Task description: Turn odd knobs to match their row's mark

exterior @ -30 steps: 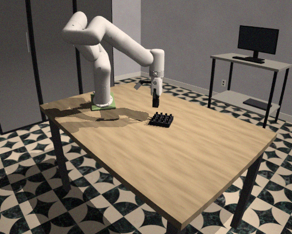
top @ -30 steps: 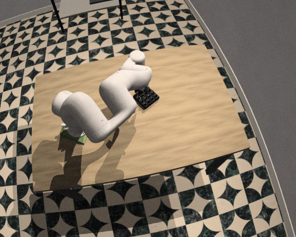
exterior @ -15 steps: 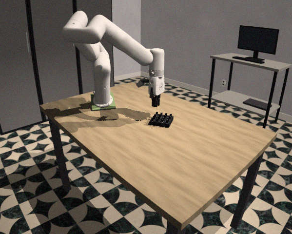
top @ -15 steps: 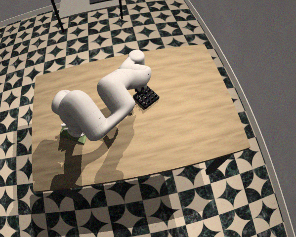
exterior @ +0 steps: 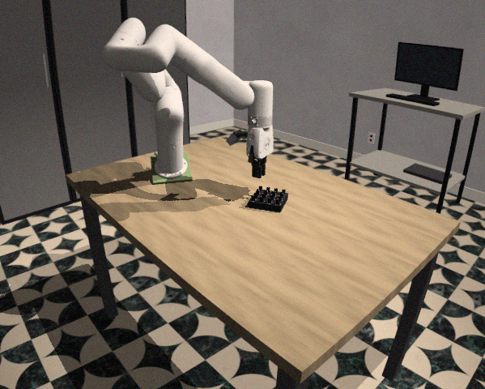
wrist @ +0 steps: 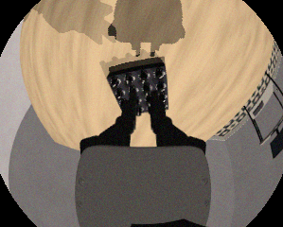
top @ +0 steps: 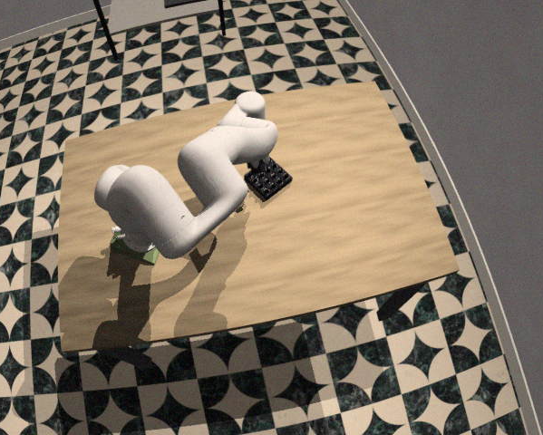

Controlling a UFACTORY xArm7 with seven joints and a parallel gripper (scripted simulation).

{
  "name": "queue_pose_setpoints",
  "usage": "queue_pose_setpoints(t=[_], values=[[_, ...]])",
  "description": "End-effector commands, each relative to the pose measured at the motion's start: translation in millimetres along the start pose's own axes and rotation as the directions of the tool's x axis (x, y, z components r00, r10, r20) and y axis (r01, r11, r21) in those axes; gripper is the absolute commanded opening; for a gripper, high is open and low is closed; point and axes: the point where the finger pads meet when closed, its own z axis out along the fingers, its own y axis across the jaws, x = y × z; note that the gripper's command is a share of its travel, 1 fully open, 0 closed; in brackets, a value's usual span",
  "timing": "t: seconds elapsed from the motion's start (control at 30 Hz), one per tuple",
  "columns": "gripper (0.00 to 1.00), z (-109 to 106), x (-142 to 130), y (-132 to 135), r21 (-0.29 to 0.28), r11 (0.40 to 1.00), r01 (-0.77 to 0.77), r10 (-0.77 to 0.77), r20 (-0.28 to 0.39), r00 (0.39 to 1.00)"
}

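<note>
The black knob box (top: pixel 279 188) (exterior: pixel 264 207) (wrist: pixel 136 67) stands flat on the table, its rows of black knobs facing up. White marks show around the knobs in the wrist view, but the printed names and the directions of the knob lines are too small to tell. My gripper (exterior: pixel 258 176) (wrist: pixel 143 98) points down and hangs above the box, clear of the knobs in the exterior view. Its black fingers stand a little apart with nothing between them. In the wrist view they hide some knobs at the box's near side. The arm covers part of the box's far corner in the top view.
The wooden table (top: pixel 346 210) (exterior: pixel 300 251) carries the arm's green base plate (top: pixel 150 256) (exterior: pixel 171 180) at its far end from the box. Arm shadows fall across the table. A shelf desk with a monitor (exterior: pixel 429 66) stands beyond the table.
</note>
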Motion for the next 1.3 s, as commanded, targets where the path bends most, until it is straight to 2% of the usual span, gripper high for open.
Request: queue_pose_setpoints(t=[0.0, 0.83, 1.27], values=[[0.19, -1.0, -1.1, 0.3, -0.001, 1.0, 0.0, 0.0, 0.003, 1.0], [0.19, -0.4, -1.1, 0.3, -0.001, 1.0, 0.0, 0.0, 0.003, 1.0], [0.19, 8.5, -1.1, 0.5, -0.001, 1.0, 0.0, 0.0, 0.003, 1.0]])
